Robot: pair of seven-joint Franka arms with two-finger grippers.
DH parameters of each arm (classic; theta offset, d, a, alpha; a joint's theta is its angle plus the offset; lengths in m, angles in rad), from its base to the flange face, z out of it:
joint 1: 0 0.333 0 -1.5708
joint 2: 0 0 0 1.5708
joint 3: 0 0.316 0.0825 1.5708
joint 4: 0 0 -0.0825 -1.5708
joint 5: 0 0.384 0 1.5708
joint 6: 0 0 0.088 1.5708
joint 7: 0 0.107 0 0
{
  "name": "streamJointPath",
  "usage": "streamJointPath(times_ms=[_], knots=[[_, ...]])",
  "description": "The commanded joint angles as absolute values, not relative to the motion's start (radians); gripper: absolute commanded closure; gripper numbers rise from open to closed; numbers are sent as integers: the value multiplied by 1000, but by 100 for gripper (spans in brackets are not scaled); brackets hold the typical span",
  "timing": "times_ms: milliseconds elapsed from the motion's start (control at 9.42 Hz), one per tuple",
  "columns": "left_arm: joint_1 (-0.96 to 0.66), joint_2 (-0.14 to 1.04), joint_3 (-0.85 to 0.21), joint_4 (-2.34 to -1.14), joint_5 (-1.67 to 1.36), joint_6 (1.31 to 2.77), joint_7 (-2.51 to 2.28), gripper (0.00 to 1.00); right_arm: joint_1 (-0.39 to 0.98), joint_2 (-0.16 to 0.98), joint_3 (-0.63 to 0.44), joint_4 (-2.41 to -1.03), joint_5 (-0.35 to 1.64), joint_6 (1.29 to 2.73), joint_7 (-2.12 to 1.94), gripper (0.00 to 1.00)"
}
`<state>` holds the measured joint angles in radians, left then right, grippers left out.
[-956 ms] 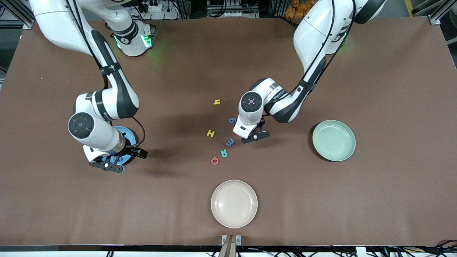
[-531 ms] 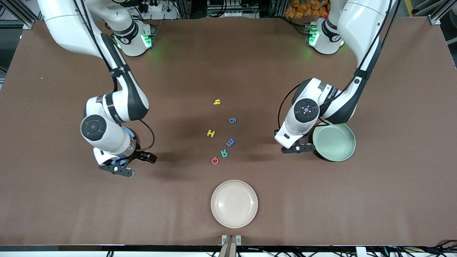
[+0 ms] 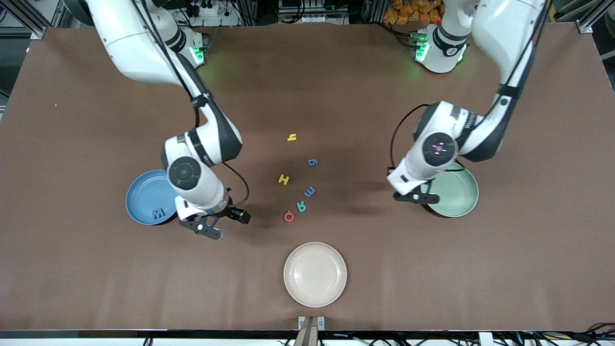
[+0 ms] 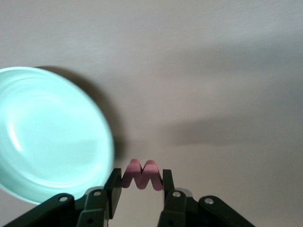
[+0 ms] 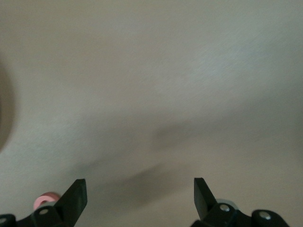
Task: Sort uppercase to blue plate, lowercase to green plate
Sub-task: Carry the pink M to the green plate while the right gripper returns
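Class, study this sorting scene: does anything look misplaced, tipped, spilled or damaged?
Nothing stands out. The blue M lies in the blue plate, where it belongs. The left gripper holds the red w beside the green plate. The open right gripper is over bare table. All plates sit flat.

Two glossy white arms with black elbow joints, thin black cables clipped along them, green-lit bases, round black wrist caps, black grippers with silver screws
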<state>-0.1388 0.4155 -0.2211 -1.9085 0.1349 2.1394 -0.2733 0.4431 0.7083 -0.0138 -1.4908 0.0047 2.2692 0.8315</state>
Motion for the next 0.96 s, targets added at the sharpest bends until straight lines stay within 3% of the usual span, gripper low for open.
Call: streamJointPath(times_ms=[0, 212, 425, 531, 637, 743, 850], knots=[[-52, 344, -229, -2017, 123, 2169, -126, 100, 498, 797, -18, -1390, 8, 2313, 906, 0], [10, 345, -225, -2151, 123, 2390, -45, 100, 535, 845, -18, -1381, 9, 2434, 949, 0], [34, 341, -224, -2177, 123, 2416, 17, 100, 572, 892, -18, -1326, 8, 2444, 995, 0], [31, 342, -225, -2175, 123, 2416, 0, 84, 589, 919, -20, -1290, 6, 2442, 1009, 0], [28, 339, -225, -2175, 123, 2421, 0, 21, 604, 931, -21, -1282, -3, 2441, 1009, 0], [22, 327, -225, -2175, 123, 2421, 0, 0, 626, 931, -26, -1282, -29, 2430, 1005, 0], [17, 324, -227, -2174, 123, 2421, -6, 0, 627, 933, -26, -1282, -69, 2424, 1006, 0]])
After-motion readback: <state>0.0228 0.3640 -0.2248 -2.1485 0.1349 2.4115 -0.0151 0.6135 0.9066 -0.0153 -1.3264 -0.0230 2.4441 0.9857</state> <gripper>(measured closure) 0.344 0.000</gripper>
